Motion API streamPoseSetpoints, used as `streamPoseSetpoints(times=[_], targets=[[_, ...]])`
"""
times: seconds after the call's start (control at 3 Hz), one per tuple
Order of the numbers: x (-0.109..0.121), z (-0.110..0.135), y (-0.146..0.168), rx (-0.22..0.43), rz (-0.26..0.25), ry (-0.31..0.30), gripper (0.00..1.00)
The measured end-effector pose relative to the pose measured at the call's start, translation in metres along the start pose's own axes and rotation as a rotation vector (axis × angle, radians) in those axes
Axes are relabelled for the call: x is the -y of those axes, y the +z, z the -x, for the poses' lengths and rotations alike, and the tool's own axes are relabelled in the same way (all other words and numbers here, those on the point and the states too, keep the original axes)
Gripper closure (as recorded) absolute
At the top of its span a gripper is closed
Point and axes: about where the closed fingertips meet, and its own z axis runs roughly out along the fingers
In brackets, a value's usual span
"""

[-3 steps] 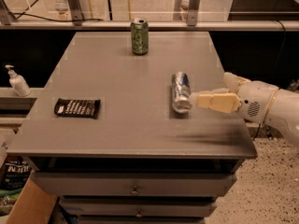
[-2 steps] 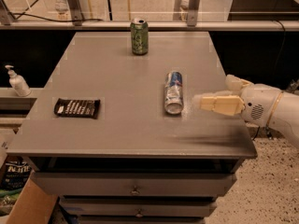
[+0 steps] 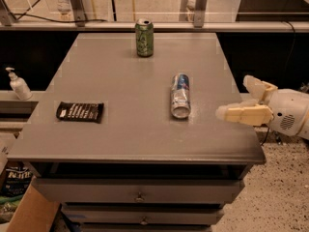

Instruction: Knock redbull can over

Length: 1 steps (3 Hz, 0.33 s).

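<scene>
A shiny silver aluminium redbull can (image 3: 180, 95) lies on its side on a grey table (image 3: 111, 81) whose smooth top carries a soft sheen. At the far edge stands a glossy green metal can (image 3: 144, 37). A dark, slick-looking wrapper (image 3: 79, 111) lies to the left. Just off the table's right edge hangs the gripper (image 3: 233, 97), its spread fingers of matt cream plastic.

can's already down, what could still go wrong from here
The redbull can lies on its side, lengthwise front to back, so it may roll sideways, and the right edge of the table is not far away. The end effector hangs just off that edge, level with the can; a stray move inward might shove the can across the top. A wide swing could also tip the upright green can at the back.
</scene>
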Motion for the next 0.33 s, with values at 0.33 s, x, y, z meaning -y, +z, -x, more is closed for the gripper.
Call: streamPoseSetpoints(times=[0.33], targets=[[-0.0001,0.0000,0.0001,0.000,0.000,0.000,0.00]])
